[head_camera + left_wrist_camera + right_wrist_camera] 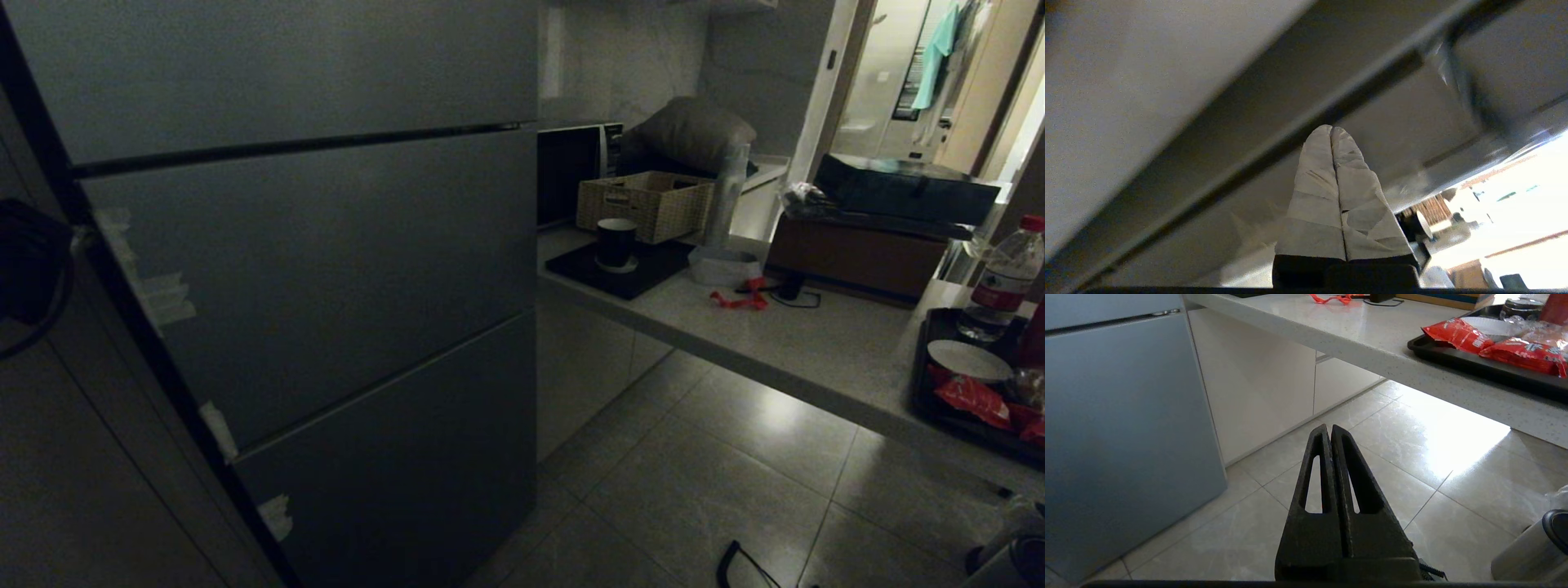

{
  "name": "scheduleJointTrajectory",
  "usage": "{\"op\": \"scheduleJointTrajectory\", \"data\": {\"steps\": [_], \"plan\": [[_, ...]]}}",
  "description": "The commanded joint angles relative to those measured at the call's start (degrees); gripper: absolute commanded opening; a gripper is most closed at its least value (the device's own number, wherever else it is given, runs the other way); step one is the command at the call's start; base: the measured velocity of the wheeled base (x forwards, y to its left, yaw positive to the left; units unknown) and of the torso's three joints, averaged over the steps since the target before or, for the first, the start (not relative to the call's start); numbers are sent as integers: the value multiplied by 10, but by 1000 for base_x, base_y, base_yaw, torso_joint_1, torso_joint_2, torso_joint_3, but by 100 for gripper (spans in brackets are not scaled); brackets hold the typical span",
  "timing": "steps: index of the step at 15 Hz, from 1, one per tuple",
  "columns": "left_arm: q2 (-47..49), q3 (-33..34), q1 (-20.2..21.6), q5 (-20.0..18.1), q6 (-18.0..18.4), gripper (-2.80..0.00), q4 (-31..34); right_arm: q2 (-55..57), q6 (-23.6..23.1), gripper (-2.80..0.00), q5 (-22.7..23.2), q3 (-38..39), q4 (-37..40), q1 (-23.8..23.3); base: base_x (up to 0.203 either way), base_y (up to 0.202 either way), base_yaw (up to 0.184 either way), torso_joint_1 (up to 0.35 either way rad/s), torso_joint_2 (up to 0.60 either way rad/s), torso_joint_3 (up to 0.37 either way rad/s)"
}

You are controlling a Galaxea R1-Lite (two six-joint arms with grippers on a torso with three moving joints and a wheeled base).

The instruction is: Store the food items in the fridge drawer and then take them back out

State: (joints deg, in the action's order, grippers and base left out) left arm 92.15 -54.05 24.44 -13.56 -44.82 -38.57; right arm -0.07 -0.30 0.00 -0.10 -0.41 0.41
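Observation:
The fridge (326,245) fills the left of the head view with all its grey doors closed, so the fridge drawer is hidden. Two red food items (971,400) lie on a black tray (927,384) on the counter at the right; the right wrist view shows them as red packets (1457,332) (1523,353). My left gripper (1331,127), its fingers wrapped in white tape, is shut and empty, with its tip close to a dark seam (1274,151) between fridge door panels. My right gripper (1329,426) is shut and empty, low over the floor tiles.
The counter edge (735,359) juts out to the right of the fridge. On it stand a woven basket (645,204), a black mug (615,242), a clear bottle with a red label (1004,278) and a white plate (969,359). A metal can (1535,547) stands on the floor.

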Motion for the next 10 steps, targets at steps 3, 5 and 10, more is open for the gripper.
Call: {"op": "scheduleJointTrajectory", "data": {"steps": [3, 5, 10], "plan": [[12, 16, -36, -7, -41, -280, -1, 1, 0, -280, 0, 0, 0, 0, 0, 0, 0, 0, 0, 0], [6, 32, -39, -17, -43, -280, -2, 1, 0, -280, 0, 0, 0, 0, 0, 0, 0, 0, 0, 0], [-12, 65, -55, -59, -65, -280, -3, 1, 0, -280, -1, 0, 0, 0, 0, 0, 0, 0, 0, 0]]}}
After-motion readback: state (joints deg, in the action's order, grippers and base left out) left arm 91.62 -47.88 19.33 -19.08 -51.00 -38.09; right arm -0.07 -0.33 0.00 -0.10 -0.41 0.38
